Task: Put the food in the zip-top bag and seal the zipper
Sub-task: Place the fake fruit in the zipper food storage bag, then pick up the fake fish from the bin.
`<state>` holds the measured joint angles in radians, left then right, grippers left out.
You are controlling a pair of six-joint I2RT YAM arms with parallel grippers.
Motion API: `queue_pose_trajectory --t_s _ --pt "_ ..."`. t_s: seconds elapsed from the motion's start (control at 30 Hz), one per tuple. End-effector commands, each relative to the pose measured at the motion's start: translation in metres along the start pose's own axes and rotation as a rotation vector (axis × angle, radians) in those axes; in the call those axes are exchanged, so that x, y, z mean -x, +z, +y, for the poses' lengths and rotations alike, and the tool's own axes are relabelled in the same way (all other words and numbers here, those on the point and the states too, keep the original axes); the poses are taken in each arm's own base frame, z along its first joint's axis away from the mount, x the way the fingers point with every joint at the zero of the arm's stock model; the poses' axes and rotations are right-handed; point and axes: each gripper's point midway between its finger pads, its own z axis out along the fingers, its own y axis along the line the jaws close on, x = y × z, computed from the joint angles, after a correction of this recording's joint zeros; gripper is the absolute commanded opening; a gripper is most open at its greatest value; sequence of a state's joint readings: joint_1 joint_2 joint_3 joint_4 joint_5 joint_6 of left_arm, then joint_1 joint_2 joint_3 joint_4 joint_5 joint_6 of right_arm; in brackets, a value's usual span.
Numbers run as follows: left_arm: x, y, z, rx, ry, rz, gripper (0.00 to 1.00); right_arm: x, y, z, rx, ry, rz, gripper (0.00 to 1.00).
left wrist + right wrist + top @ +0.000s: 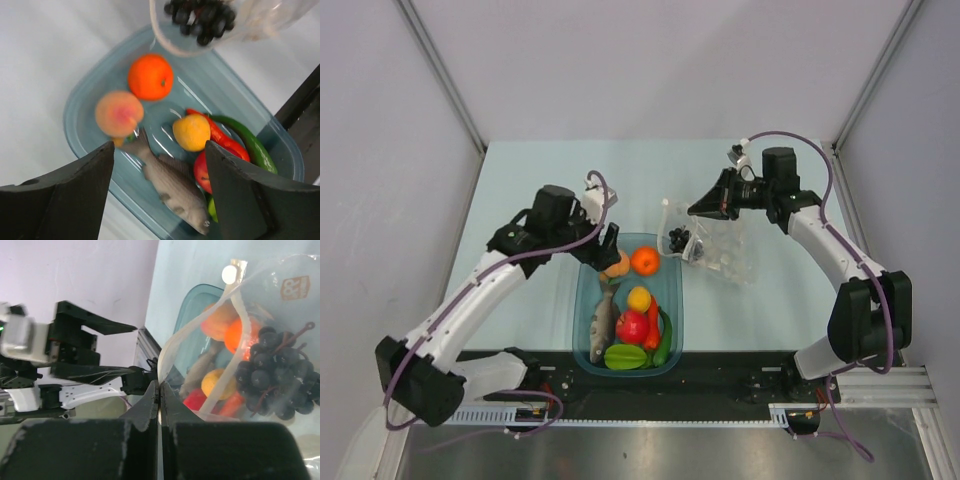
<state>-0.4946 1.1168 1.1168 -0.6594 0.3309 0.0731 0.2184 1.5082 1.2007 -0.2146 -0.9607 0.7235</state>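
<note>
Right claw (160, 390) is clenched on the bag's (720, 250) rim, centre-right of the top view, grapes (272, 385) inside. The bag looks thin, floppy and slippery, so pinch the zipper strip (172, 342). Left claw (159, 147) is released over the tub (582, 300). The peach (119, 113) is probably light and rolly; grip its middle.

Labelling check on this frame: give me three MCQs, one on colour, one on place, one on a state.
1. The fish is: A grey, B blue, C yellow.
2. The black grapes lie: A under the fish, B inside the zip-top bag, C atop the fish.
3. The right gripper is: A open, B out of view, C shut on the bag.

1 A, its body shows grey.
2 B, they show through the clear plastic.
3 C, the closed fingers pinch the bag's edge.
</note>
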Motion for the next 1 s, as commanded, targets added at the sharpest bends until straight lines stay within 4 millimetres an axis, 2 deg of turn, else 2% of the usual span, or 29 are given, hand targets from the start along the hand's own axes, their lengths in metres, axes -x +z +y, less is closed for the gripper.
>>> queue_pose_trajectory --t_s 0.0,0.2,0.37,0.43,0.6,0.97 --pt "-0.071 0.025 0.006 0.05 -0.249 0.265 0.72 0.001 -0.011 -0.001 -0.073 -0.114 -0.026 0.0" --pt "-0.119 0.046 -0.001 0.039 -0.413 0.439 0.68 -0.003 -0.015 -0.01 -0.132 -0.142 -0.026 0.0" --pt "-0.149 0.057 0.011 0.17 -0.463 0.573 0.69 -0.004 -0.015 -0.014 -0.147 -0.155 -0.022 0.0" --pt "-0.147 0.059 0.017 0.225 -0.455 0.571 0.71 -0.003 -0.014 -0.015 -0.149 -0.154 -0.026 0.0" --pt "-0.16 0.07 0.021 0.325 -0.418 0.647 0.71 -0.001 -0.01 -0.013 -0.139 -0.159 -0.025 0.0" --pt "-0.189 0.091 0.017 0.306 -0.46 0.807 0.55 -0.001 -0.006 -0.018 -0.142 -0.149 -0.017 0.0"
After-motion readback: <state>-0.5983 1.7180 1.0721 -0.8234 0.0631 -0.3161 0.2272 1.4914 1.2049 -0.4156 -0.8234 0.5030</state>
